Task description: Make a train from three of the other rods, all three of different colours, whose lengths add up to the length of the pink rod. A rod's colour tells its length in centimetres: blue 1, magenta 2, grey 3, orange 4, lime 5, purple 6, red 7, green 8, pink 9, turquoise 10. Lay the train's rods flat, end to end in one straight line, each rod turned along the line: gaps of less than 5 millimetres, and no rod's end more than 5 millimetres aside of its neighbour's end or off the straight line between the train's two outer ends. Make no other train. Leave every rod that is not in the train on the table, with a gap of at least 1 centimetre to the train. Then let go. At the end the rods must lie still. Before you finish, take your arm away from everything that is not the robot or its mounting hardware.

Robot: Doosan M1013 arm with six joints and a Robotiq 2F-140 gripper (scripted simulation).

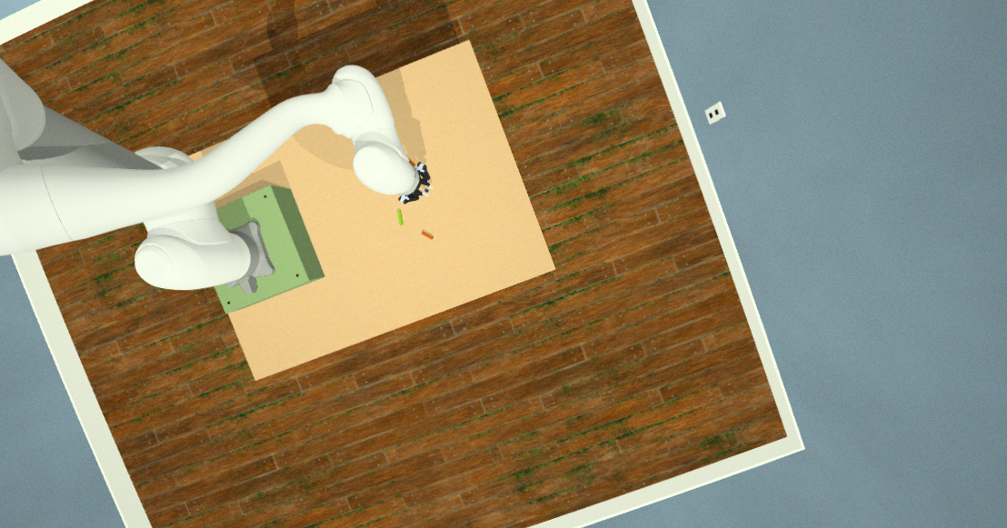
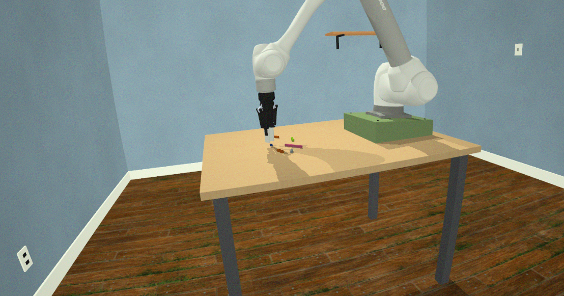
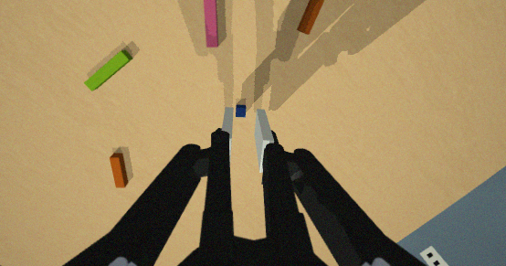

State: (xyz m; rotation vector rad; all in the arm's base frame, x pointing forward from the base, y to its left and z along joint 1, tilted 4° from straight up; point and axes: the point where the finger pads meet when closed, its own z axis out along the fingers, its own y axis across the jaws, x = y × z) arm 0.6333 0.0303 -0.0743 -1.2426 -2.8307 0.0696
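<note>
My gripper (image 3: 244, 121) points straight down over the table, its fingers narrowly open with nothing between them. A small blue rod (image 3: 240, 111) lies flat on the table just below the fingertips, in line with the gap. In the side view the gripper (image 2: 269, 139) hangs a little above the blue rod (image 2: 271, 144). The pink rod (image 3: 210, 13) lies flat beyond it. A lime rod (image 3: 108, 69) and an orange rod (image 3: 119, 169) lie to the left. Another orange-brown rod (image 3: 313, 9) lies in shadow at the upper right. A small grey rod (image 2: 291, 150) shows only in the side view.
The arm's green base block (image 2: 387, 126) stands at the far side of the table. The table's edge (image 3: 449, 200) runs close by at the wrist view's lower right. From above, the arm hides several rods; only the lime rod (image 1: 400, 217) and the orange rod (image 1: 426, 234) show.
</note>
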